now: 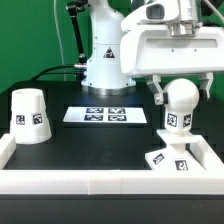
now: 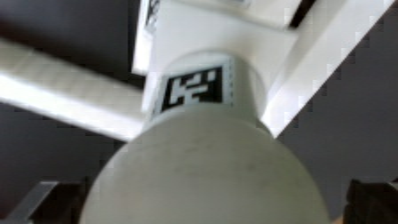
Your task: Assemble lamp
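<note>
The round-headed white bulb [image 1: 178, 105] stands upright on the flat square base [image 1: 165, 158] at the front of the exterior view's right, its tagged stem pointing down. My gripper [image 1: 180, 98] comes from above, one finger on each side of the bulb's head. In the wrist view the bulb [image 2: 205, 160] fills the space between my gripper's [image 2: 210, 205] fingers, with a thin dark gap at each side, so the jaws are open. The tapered shade [image 1: 30, 115] stands alone at the exterior view's left.
The marker board [image 1: 105, 115] lies flat at the table's middle, in front of the arm's white pedestal [image 1: 103, 60]. White rails [image 1: 90, 180] edge the table's front and sides; the base sits in the front corner they form at the exterior view's right.
</note>
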Robot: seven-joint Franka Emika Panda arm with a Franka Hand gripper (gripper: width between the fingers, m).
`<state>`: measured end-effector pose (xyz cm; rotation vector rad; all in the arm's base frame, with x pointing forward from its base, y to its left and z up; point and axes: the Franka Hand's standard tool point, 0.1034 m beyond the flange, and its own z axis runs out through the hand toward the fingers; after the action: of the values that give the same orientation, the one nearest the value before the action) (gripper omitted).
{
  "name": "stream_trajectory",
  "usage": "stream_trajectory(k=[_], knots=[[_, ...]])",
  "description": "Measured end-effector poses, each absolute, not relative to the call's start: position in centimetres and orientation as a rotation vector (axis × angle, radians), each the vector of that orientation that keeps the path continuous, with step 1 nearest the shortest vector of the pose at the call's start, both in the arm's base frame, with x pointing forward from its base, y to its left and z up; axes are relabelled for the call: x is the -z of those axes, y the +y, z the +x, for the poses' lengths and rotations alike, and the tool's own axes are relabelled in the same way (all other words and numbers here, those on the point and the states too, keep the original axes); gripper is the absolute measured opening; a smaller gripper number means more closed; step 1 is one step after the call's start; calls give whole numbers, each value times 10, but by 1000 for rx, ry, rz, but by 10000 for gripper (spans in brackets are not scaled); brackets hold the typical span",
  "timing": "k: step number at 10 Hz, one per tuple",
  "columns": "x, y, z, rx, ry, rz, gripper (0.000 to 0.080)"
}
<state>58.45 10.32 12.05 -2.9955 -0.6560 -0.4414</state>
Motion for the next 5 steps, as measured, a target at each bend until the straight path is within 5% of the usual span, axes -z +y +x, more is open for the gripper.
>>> stream_trajectory(k=[5], knots=[[-124, 105, 587, 68, -669, -3000, 699]])
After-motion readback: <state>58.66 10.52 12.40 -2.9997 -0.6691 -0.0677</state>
